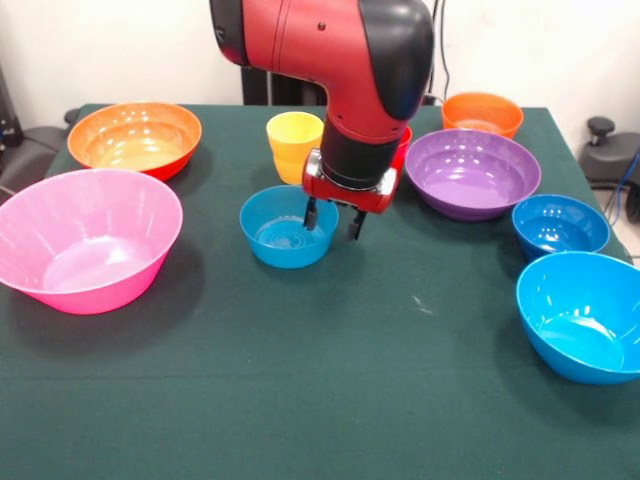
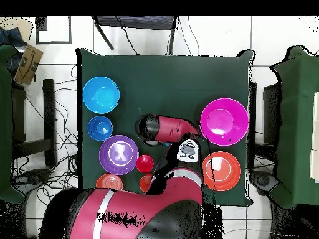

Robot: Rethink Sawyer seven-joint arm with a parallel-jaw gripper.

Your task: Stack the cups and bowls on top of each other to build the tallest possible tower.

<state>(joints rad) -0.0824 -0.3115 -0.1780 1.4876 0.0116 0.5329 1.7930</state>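
Observation:
My gripper (image 1: pixel 333 222) is open and hangs low over the right rim of a small blue bowl (image 1: pixel 285 232) at the table's middle. One finger is inside the bowl and one outside. A yellow cup (image 1: pixel 294 140) stands just behind it. A sliver of the red cup (image 1: pixel 404 146) shows behind the arm, and the overhead view shows it whole (image 2: pixel 144 163) with the orange cup (image 2: pixel 146 182) beside it. The arm hides the gripper and this bowl in the overhead view. No tower stands; every bowl sits apart.
The large pink bowl (image 1: pixel 90 240) and large orange bowl (image 1: pixel 135 138) sit at the left. The purple bowl (image 1: pixel 472 172), small orange bowl (image 1: pixel 482 113), second small blue bowl (image 1: pixel 560 225) and bright blue bowl (image 1: pixel 585 315) sit at the right.

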